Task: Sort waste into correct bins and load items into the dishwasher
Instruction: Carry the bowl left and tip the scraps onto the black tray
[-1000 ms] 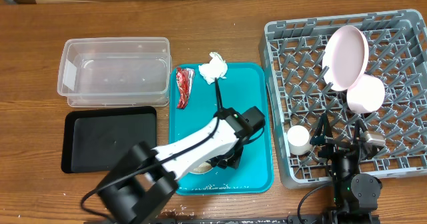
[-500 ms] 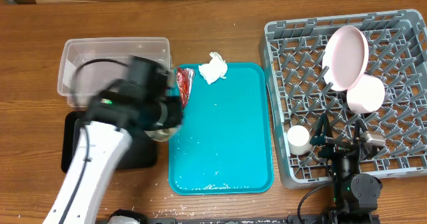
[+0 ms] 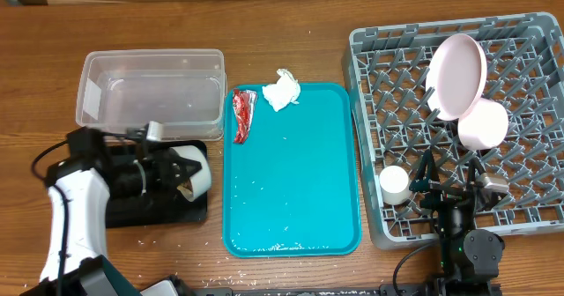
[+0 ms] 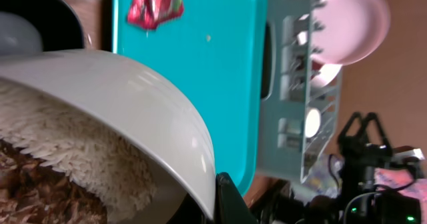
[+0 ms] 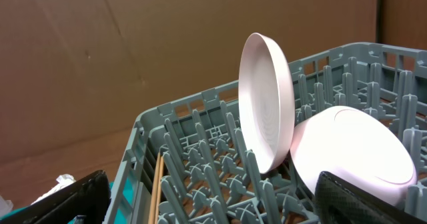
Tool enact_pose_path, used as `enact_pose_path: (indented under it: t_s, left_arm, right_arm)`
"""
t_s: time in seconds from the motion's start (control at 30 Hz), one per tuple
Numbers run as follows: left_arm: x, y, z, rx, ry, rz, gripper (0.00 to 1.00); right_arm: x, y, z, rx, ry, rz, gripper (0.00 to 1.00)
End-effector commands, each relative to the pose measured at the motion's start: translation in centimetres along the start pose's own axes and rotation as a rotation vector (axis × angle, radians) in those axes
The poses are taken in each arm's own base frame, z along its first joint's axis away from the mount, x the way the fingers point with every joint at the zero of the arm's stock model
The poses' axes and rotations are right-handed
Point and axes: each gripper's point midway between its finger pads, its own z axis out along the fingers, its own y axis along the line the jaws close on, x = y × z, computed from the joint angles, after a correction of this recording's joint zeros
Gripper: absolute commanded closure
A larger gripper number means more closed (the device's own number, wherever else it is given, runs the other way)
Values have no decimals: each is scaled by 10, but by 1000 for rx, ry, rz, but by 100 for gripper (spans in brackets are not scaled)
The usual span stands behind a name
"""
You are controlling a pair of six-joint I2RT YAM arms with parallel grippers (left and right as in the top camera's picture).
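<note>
The left gripper (image 3: pixel 169 174) is closed on the rim of the white bowl (image 3: pixel 197 169) and holds it tipped on its side over the right end of the black tray (image 3: pixel 167 211). In the left wrist view the bowl contains white rice (image 4: pixel 73 151) and a brown lump (image 4: pixel 30 197). The clear tub (image 3: pixel 150 93) stands just behind the black tray. On the teal tray (image 3: pixel 300 181) the red wrapper (image 3: pixel 242 115) lies at the far left corner, and the paper napkin (image 3: pixel 282 90) lies across the far edge (some rice grains are scattered near the front edge). In the dish rack (image 3: pixel 515 155) the plate (image 3: pixel 456 74) stands on edge, the pink bowl (image 3: pixel 483 125) is just beside it, and the small cup (image 3: pixel 394 183) sits near the front left corner. A chopstick (image 5: pixel 157 184) lies between the pegs. The right gripper (image 3: pixel 448 177) hangs over the front of the rack, fingers wide apart and holding nothing.
</note>
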Motion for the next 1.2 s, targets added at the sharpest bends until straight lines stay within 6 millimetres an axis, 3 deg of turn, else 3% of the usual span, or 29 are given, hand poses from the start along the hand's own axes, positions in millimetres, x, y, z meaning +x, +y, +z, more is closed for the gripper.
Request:
enact_pose_path:
  t_s: [0.0, 0.2, 0.43, 0.73, 0.97, 1.03, 1.13, 1.17]
  left_arm:
    - [-15, -14, -19, 170, -141, 133, 96]
    - [-14, 3, -30, 220, -220, 83, 96]
    - [-18, -3, -34, 346, -305, 129, 96]
    - [-22, -1, -42, 336, -363, 223, 96]
    - [-17, -5, -49, 355, -387, 174, 96]
    - [-13, 2, -45, 285, -376, 325, 96]
    - [-17, 1, -53, 322, -404, 204, 96]
    - [-17, 3, -54, 311, -412, 234, 96]
  right_arm:
    - [1, -2, 0, 7, -6, 4, 0]
    - [1, -2, 0, 7, -6, 4, 0]
    - [1, -2, 0, 7, -6, 4, 0]
    - [1, -2, 0, 7, -6, 4, 0]
    - [1, -2, 0, 7, -6, 4, 0]
    - [1, -2, 0, 7, -6, 4, 0]
    - [1, -2, 0, 7, -6, 4, 0]
    - [1, -2, 0, 7, -6, 4, 0]
